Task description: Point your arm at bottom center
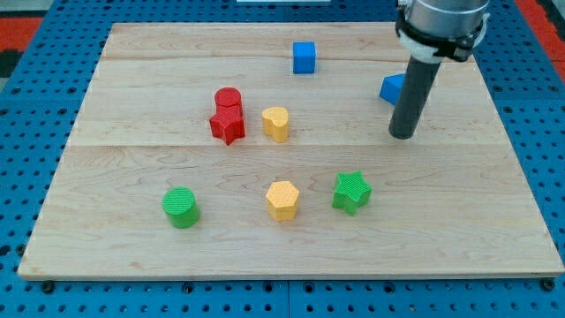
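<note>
My tip [403, 135] rests on the wooden board [459, 230] at the view's right, upper half. A blue block [393, 87] sits just above and left of it, partly hidden behind the rod. A blue cube [305, 57] lies near the view's top centre. A red cylinder [228, 100] touches a red star [228, 124] left of centre, with a yellow block [276, 124] to their right. In the lower half lie a green cylinder [181, 208], a yellow hexagon [282, 200] and a green star [351, 192]. The tip touches no block.
The board lies on a blue pegboard table [26, 132]. The arm's grey wrist [441, 22] hangs over the board's top right corner.
</note>
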